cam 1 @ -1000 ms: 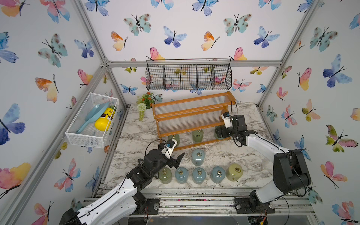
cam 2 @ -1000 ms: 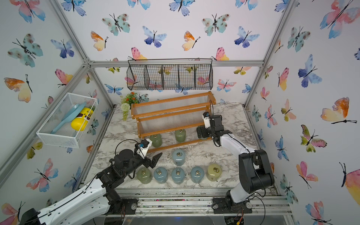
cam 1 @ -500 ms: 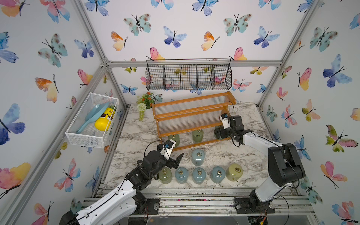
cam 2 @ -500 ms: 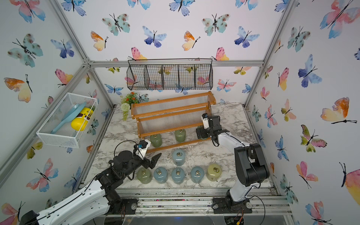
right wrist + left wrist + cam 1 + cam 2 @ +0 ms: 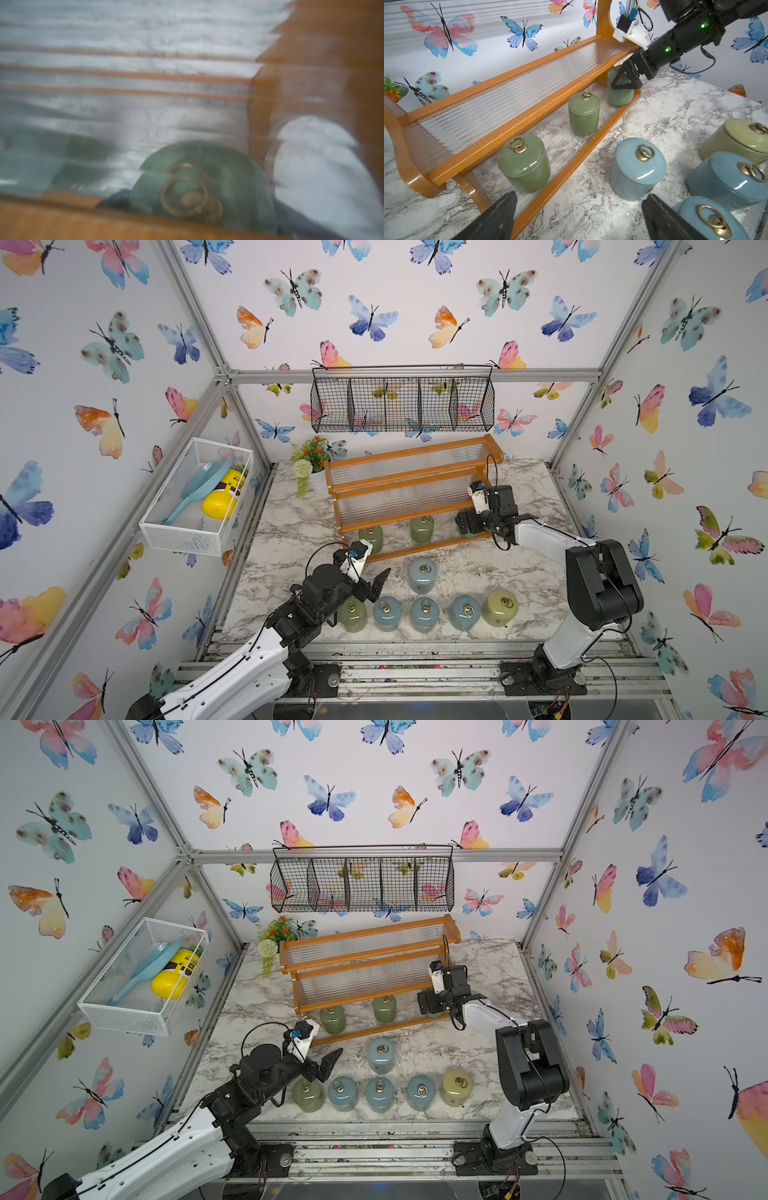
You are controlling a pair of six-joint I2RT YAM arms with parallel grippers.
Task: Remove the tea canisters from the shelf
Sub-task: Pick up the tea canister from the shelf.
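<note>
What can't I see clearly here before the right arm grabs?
- Green canister at the shelf end: mostly hidden by right gripper in both top views.
- Whether jaws touch it: right wrist view blurred.
- Bottle label: too small, top views.

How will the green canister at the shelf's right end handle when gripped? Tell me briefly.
The green canister looks glossy and glazed, so it is probably slippery. It seems rigid and ceramic-like, likely breakable if dropped. It stands upright and squat, so it should slide rather than tip.
</note>
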